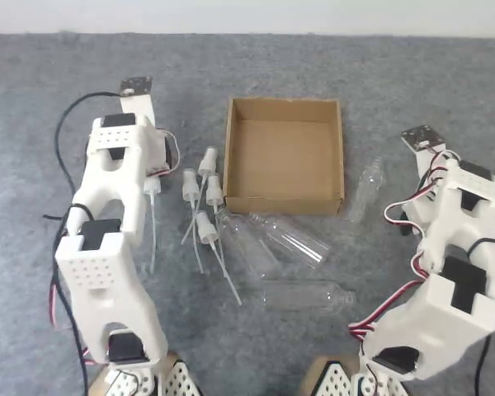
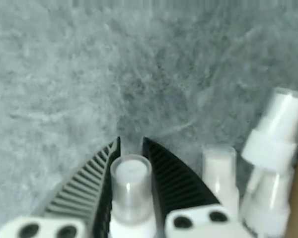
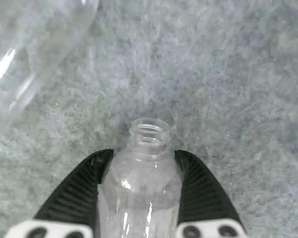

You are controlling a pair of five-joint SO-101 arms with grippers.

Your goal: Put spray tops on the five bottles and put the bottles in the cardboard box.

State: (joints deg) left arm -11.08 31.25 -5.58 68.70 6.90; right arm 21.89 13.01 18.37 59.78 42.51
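Ribbed left end effector pinches spray top; right end effector pinches clear bottle.

A robotics lab bench: the worktop is covered in grey felt and ends at a plain pale wall on the far side. A white printed left arm and right arm trail insulated wires. A cardboard box and clear bottles lie between them.
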